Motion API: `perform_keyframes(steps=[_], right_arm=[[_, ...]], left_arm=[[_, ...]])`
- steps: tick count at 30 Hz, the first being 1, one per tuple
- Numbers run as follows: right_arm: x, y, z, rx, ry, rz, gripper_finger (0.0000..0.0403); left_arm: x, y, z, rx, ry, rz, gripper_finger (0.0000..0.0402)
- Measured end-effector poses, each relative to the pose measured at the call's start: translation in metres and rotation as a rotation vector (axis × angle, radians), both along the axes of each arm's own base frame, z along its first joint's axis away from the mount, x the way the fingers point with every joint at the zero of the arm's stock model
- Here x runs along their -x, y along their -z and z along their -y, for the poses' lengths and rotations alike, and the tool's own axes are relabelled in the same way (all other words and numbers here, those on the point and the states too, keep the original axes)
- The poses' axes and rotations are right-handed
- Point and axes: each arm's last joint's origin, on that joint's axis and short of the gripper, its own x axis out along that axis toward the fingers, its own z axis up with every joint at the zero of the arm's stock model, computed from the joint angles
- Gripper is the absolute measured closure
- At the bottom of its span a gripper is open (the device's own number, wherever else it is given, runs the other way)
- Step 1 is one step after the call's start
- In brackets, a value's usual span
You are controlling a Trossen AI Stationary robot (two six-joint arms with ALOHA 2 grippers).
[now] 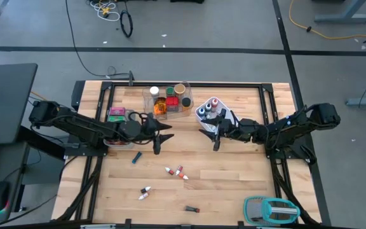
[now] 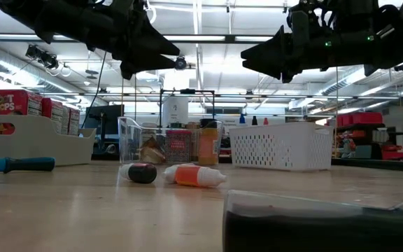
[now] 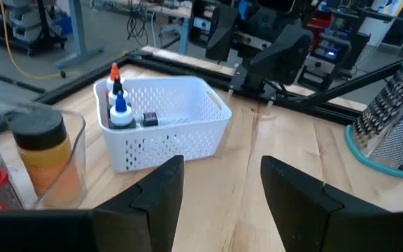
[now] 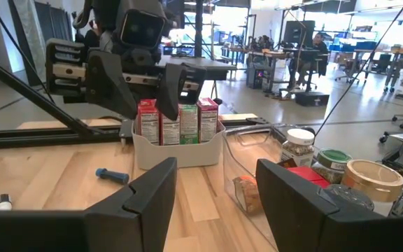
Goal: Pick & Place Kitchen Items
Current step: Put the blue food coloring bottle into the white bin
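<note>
Right now both arms hang above mid-table, the left gripper [image 1: 155,137] and right gripper [image 1: 216,132] spread and empty. Loose vials [image 1: 176,171] lie nearer, mostly close together; whichever arm goes should probably drop straight over one, fingers straddling it, before closing.

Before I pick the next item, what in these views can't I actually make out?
- Small vials on the table, high view: too small to read labels or contents.
- Dark object, low view: blurred and cut off by the bottom edge.
- Clear tray contents, right wrist view: partly hidden behind the right claw.
</note>
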Motion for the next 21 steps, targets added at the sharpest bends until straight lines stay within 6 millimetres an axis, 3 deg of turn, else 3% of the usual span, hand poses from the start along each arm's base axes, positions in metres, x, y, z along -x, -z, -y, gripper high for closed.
perform_keyframes(steps=[3,7,10,17,21], right_arm=[[0.0,-0.002,0.0,0.027,0.0,0.014,0.0195],[0.0,-0.003,0.0,0.074,0.001,0.017,0.0195],[0.0,-0.003,-0.001,0.06,-0.02,0.018,0.0195],[0.0,-0.007,-0.003,0.018,-0.09,0.07,0.0195],[0.001,-0.019,-0.002,0.134,-0.021,0.169,0.0195]], left_arm=[[0.0,-0.001,0.0,-0.029,0.007,-0.001,0.02],[0.0,0.002,0.002,0.063,0.029,-0.009,0.02],[0.0,0.002,0.005,0.06,0.129,-0.024,0.02],[0.007,0.001,0.049,0.085,0.339,-0.044,0.02],[0.007,-0.018,0.077,0.051,0.316,-0.171,0.02]])
